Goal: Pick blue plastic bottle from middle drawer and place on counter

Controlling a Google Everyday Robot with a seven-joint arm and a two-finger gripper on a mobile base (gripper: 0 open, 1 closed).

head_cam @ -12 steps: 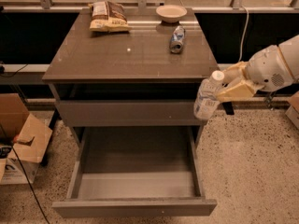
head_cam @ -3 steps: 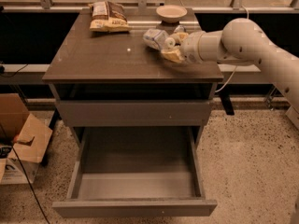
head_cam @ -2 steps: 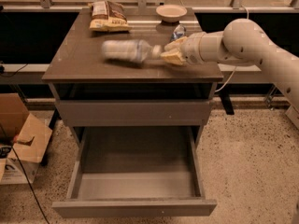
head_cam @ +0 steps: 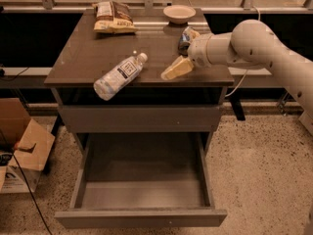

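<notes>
The blue plastic bottle [head_cam: 120, 76] lies on its side on the counter [head_cam: 83, 53], cap pointing toward the back right and base at the front edge. My gripper [head_cam: 177, 68] hovers just above the counter to the bottle's right, apart from it, open and empty, with the arm [head_cam: 254, 43] reaching in from the right. The middle drawer [head_cam: 142, 185] is pulled out below, and its grey interior is empty.
A snack bag [head_cam: 113, 17] and a shallow bowl [head_cam: 179, 13] sit at the back of the counter. A drink can [head_cam: 186, 37] lies just behind my gripper. A cardboard box [head_cam: 22, 148] is on the floor at the left.
The bottle has gone from my grip to the counter. It was let go, rolled left and forward, and now rests near the front edge. My gripper stays at the right.
</notes>
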